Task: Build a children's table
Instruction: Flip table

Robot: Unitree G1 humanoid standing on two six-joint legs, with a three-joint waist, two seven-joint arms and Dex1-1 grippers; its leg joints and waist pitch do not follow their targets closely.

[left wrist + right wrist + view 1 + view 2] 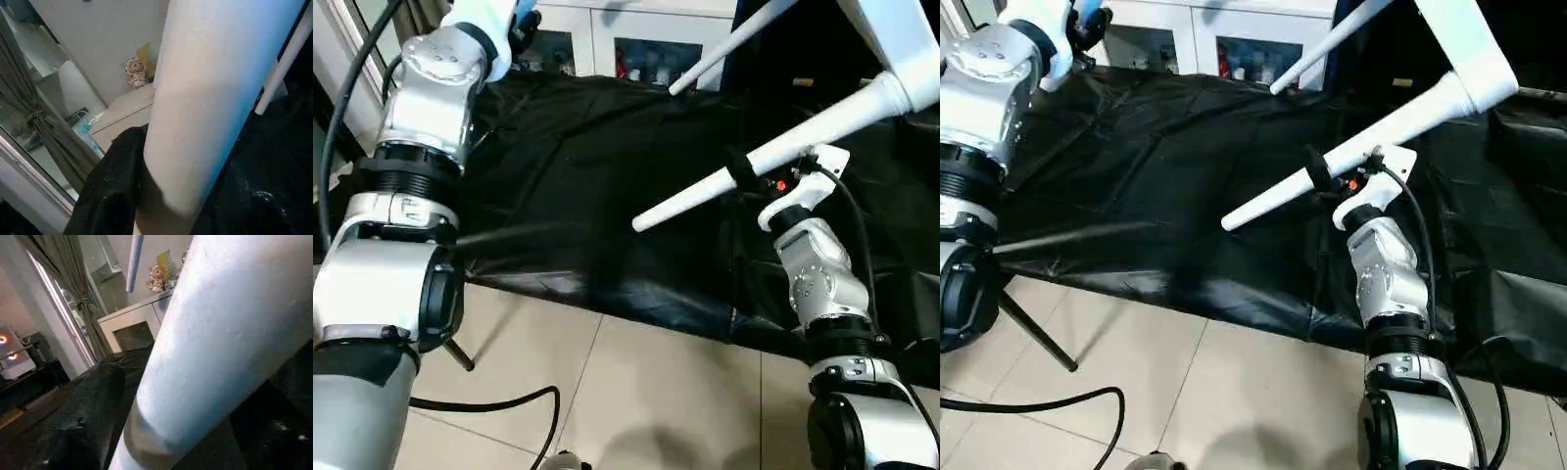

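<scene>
The white table top (901, 29) hangs tilted at the upper right, above the black cloth. One long white leg (695, 196) slopes down from its corner socket, and my right gripper (744, 174) is shut around the middle of it. A second fitted leg (724, 44) points toward the back. My left arm reaches up at the far left, where my left gripper (522, 27) sits by the picture's top edge. In the left wrist view a thick white leg (210, 98) lies right against a black finger (115, 186), so that gripper holds a leg too.
A black cloth (587, 176) covers the work surface, ending at a front edge over the tiled floor (636, 392). The white cabinet (607, 39) with shelves stands behind it. A black cable (489, 401) lies on the floor, and a thin stand leg (1033, 333) slants at the left.
</scene>
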